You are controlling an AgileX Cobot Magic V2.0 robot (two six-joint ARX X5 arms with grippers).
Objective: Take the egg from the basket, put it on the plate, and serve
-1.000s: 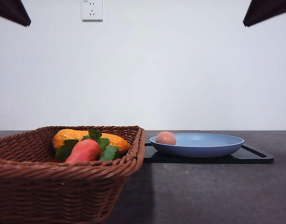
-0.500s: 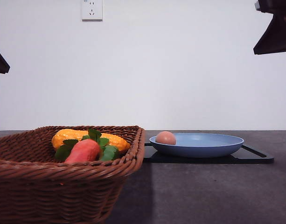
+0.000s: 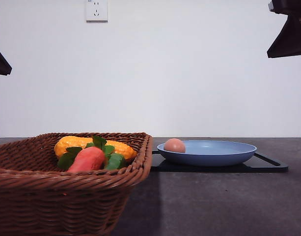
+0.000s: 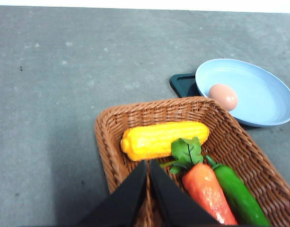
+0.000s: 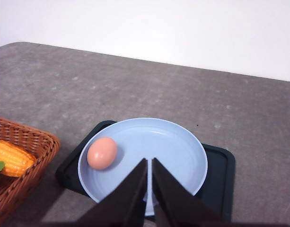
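The egg [image 5: 102, 152] already lies on the plate [image 5: 182, 156], near the rim on the basket [image 4: 111, 142] side. Both the left gripper [image 4: 148, 189] and right gripper [image 5: 149, 189] have fingers pressed together, holding nothing. When you serve, lift level (the egg is loose): any tilt may roll it off.

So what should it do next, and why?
Probably bring the right gripper down to the plate's rim to serve it. The egg already lies on the plate, outside the basket, and both grippers look shut and empty.
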